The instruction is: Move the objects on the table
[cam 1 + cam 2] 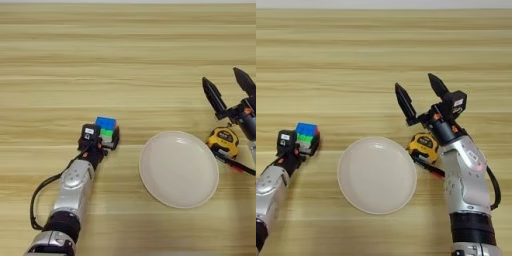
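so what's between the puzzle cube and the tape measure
The white plate lies between the puzzle cube and the tape measure, clearest in the right eye view.

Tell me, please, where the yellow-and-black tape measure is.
The yellow-and-black tape measure lies right of the round white plate, just below the open right gripper.
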### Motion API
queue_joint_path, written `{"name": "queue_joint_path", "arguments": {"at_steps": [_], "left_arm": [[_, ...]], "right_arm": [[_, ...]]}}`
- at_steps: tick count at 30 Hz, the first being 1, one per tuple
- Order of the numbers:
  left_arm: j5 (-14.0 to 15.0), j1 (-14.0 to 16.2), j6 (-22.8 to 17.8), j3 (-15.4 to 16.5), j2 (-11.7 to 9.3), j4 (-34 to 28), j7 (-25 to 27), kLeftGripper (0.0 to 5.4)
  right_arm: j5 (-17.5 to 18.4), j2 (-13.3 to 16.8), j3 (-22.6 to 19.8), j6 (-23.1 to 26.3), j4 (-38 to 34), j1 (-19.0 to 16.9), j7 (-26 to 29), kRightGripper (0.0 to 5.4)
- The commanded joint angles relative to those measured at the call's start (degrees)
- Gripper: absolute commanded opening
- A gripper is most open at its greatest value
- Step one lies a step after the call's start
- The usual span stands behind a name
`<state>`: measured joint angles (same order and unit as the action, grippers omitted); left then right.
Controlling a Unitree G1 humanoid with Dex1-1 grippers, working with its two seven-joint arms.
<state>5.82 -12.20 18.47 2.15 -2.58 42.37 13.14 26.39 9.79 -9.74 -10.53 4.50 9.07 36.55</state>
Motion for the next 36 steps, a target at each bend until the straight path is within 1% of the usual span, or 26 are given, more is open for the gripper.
{"name": "queue_joint_path", "arguments": {"at_steps": [1,5,20,26,36], "left_arm": [[-0.3,-0.6,-0.5,0.3,0.1,0.9,-0.1,3.59],[-0.3,-0.7,-0.6,0.2,0.1,1.1,0.0,3.32],[-0.1,-1.4,-0.4,0.2,-0.1,1.5,0.8,3.31],[0.2,-1.4,-0.5,-0.2,-0.3,-1.0,2.5,3.31],[-0.2,0.4,-3.4,-2.9,-0.1,-10.7,5.3,3.31]], "right_arm": [[1.0,0.2,-0.5,0.5,-0.2,0.7,-0.2,5.4],[1.0,0.2,-0.6,0.4,-0.2,0.7,-0.2,5.4],[0.9,0.3,-1.0,0.4,0.4,1.4,-0.1,5.4],[0.8,0.2,-1.2,0.2,0.9,1.8,0.0,5.4],[0.9,0.1,-1.4,0.0,1.6,2.2,0.1,5.4]]}}
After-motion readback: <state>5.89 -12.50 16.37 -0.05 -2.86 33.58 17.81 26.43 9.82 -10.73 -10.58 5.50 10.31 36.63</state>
